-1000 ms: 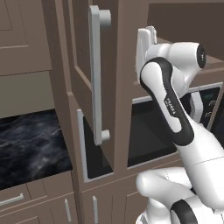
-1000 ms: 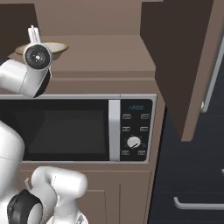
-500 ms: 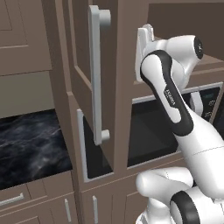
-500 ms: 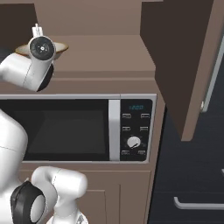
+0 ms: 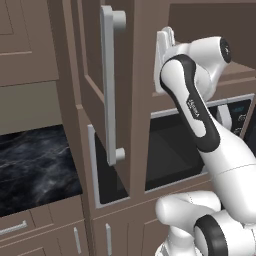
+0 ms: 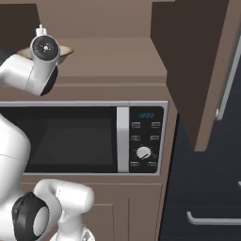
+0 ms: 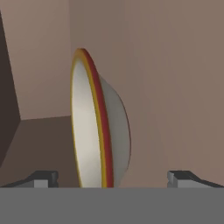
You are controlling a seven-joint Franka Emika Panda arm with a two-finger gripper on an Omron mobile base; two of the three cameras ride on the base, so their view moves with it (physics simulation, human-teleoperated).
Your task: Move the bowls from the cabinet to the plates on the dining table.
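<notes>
Bowl between spread claw tips

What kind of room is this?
Most likely a kitchen: there's a microwave, brown wooden cabinets and a bowl on the cabinet shelf.

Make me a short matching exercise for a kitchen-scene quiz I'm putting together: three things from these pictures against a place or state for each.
Things:
1. bowl
2. microwave
3. cabinet door

Place or state:
a. swung open, grey bar handle on its face
b. on the cabinet shelf, between the open jaws
c. beneath the shelf, dial at its right

Pairs: 1-b, 2-c, 3-a
</notes>
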